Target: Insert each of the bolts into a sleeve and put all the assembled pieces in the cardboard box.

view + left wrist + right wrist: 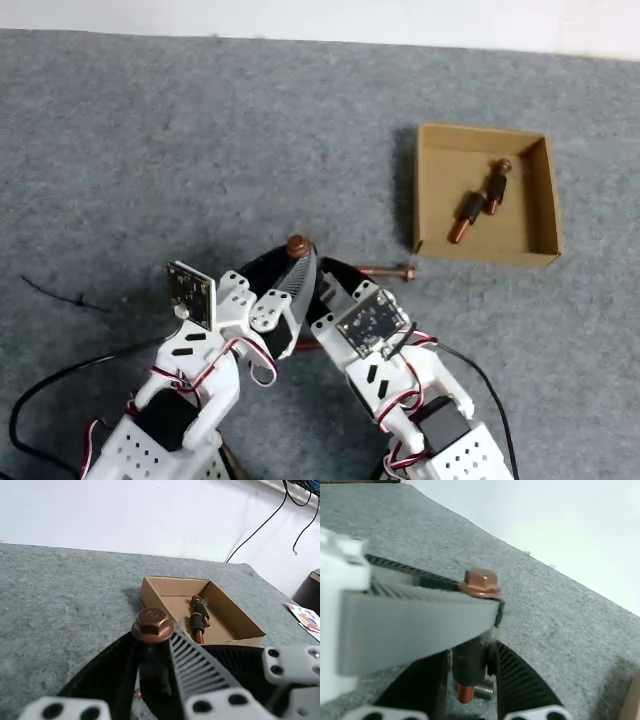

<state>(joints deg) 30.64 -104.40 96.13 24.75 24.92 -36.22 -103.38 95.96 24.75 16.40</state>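
The bolt [297,244] is copper with a hex flange head, and it's pushed through a black sleeve [468,660]. The head sits on top and a bit of copper tip pokes out the bottom. It's held upright off the carpet [150,150], right where the two arms meet, well apart from the box [480,130].

The left gripper [152,647] is pinching the sleeve just under the head, with one black finger and one grey ribbed one. The right gripper [470,680] is clamped on the sleeve lower down, a black finger on each side.

I count five bolts and at least four sleeves. There's the held pair, plus two done pieces [467,212] [495,185] lying end to end at a slant in the box. Two bare bolts are flat on the carpet.

One loose bolt sits between the grippers and the box, just off the box's near corner. The left arm's grey finger [420,612] cuts across the right wrist view, in front of the sleeve's top. A thin black cable [60,297] trails on the carpet off to the left.
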